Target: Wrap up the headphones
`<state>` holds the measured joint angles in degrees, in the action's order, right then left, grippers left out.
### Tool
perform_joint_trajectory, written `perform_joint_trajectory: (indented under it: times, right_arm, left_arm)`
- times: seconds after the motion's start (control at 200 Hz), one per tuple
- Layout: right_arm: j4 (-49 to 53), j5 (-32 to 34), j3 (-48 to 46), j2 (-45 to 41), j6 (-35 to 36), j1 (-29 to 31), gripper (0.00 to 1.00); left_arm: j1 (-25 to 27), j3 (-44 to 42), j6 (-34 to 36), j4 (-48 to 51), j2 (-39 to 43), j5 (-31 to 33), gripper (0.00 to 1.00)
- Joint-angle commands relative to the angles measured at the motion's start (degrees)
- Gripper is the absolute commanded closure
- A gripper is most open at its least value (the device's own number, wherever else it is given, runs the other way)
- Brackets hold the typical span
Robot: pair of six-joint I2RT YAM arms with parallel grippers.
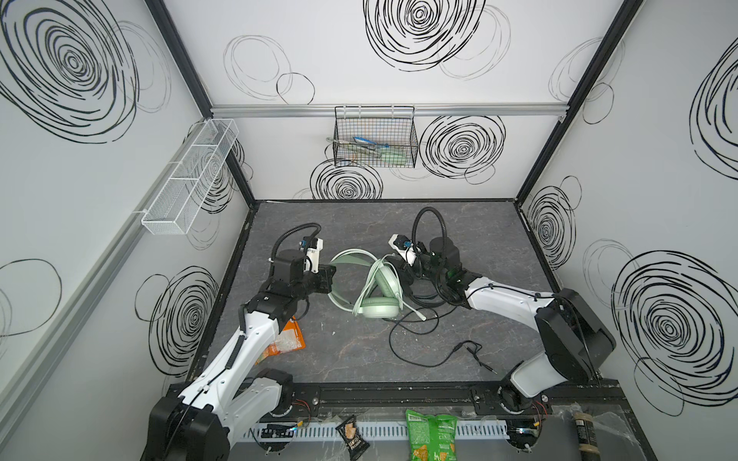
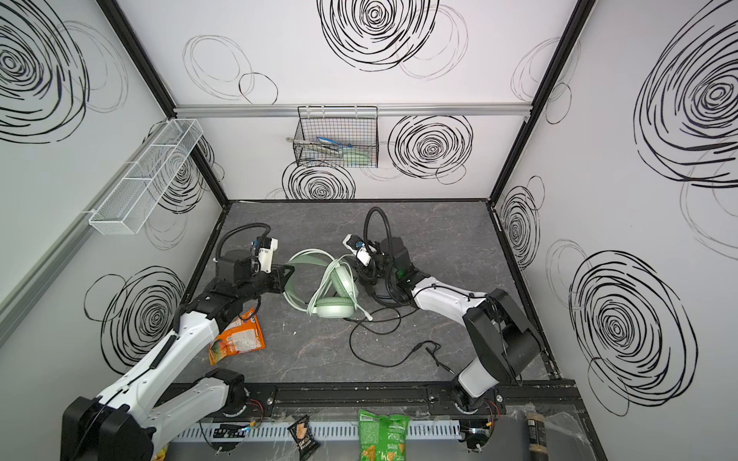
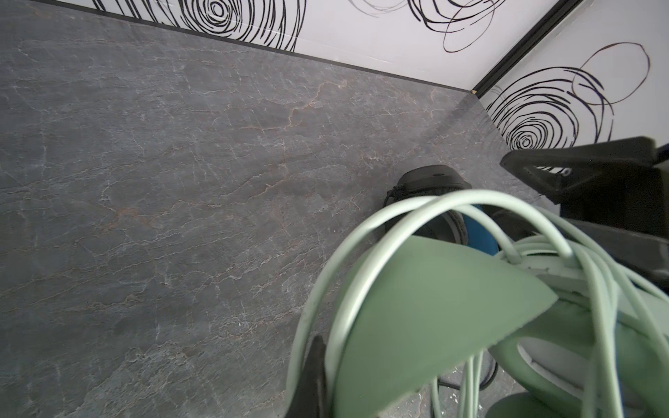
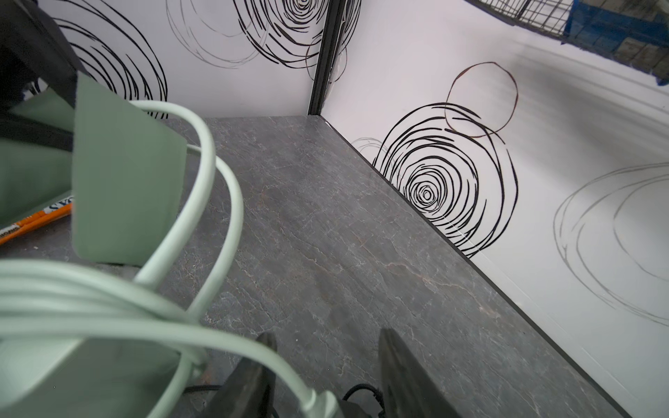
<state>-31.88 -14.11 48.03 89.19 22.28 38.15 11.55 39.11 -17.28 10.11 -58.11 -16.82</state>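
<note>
Left gripper: the left gripper (image 1: 328,276) is clamped shut on the headband (image 1: 340,258) of the mint-green headset (image 1: 377,309). The left wrist view shows the broad green band running hard against a dark finger (image 3: 315,365).
Why held so: judged to be an anchor, pinning the frame so that winding the cord cannot drag or roll the set.
Right gripper: the right gripper (image 4: 327,336) has its jaws parted with bare table showing between them. The moulded end (image 4: 318,401) of the pale cable crosses in front of one finger and is not pinched. This reads as a let-go at the end of a turn.
Where the green set is: mid-table (image 1: 359,223), between the two grippers, with one cup lying flat and the other tipped up against it.
Cable: the pale cable (image 1: 365,287) lies in several strands bundled over the cups, with two looser loops arching by the headband. This set looks largely wrapped.
Long axis: it runs from the headband crown to the cups, roughly across the table. The crown points at the left gripper and the cups lie toward the right one.
Mic boom: the mic boom (image 1: 415,313) sticks out from the flat cup toward the near right, clear of the windings.
Black headset: the black headset (image 3: 430,181) is tucked under the right wrist, just beyond the green cups, and is mostly hidden in both top views.
Its cord: the black cable (image 1: 419,347) sprawls loose over the near table with its plugs at the far end of the sprawl. It is not yet wrapped, so about half the job looks left.
Clutter: an orange snack bag (image 1: 289,339) lies under the left arm, apart from both sets.
</note>
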Motion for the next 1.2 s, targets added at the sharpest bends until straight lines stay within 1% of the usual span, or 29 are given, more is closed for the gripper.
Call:
perform_joint_trajectory:
  times: [0.0,0.12,0.19,0.27,0.365,0.51,0.59,0.745,0.835,1.071,1.196]
  right_arm:
    - [-2.7,0.5,1.3,1.0,-0.4,-0.7,0.44]
    - [-2.6,2.0,1.5,1.6,-1.0,-1.6,0.33]
    - [-2.0,5.2,2.4,2.3,-2.0,-2.4,0.26]
    - [-0.6,7.3,3.3,2.6,-3.1,-3.5,0.19]
    - [1.7,11.7,5.1,2.6,-4.3,-4.3,0.13]
    - [5.4,18.1,7.2,0.7,-7.4,-5.4,0.10]
    - [6.6,20.4,7.0,-1.6,-9.3,-5.4,0.10]
    - [6.5,19.5,3.8,-6.8,-9.1,-4.6,0.07]
    - [7.2,20.8,2.4,-9.4,-9.4,-3.5,0.05]
    - [8.1,20.8,0.2,-14.6,-9.5,-2.1,0.03]
    - [8.4,21.0,0.2,-15.6,-9.2,-1.8,0.03]
  left_arm:
    - [-1.1,3.3,-2.6,-6.3,-0.8,0.3,1.00]
    - [-2.1,3.7,-2.4,-6.6,-2.0,1.7,1.00]
    - [-2.9,4.1,-2.2,-7.0,-3.0,2.0,1.00]
    - [-3.6,5.1,-1.7,-7.4,-4.7,2.8,1.00]
    - [-4.8,6.2,-1.3,-8.6,-7.5,3.2,1.00]
    - [-7.3,8.7,-1.2,-11.8,-13.9,3.3,1.00]
    - [-8.8,10.4,-1.4,-14.8,-18.2,3.4,1.00]
    - [-10.3,15.0,-1.4,-20.0,-26.8,3.9,1.00]
    - [-11.1,17.8,-1.6,-22.3,-31.2,3.9,1.00]
    - [-13.1,25.3,-2.1,-22.0,-43.6,3.7,1.00]
    - [-13.3,27.4,-2.1,-21.8,-47.5,3.8,1.00]
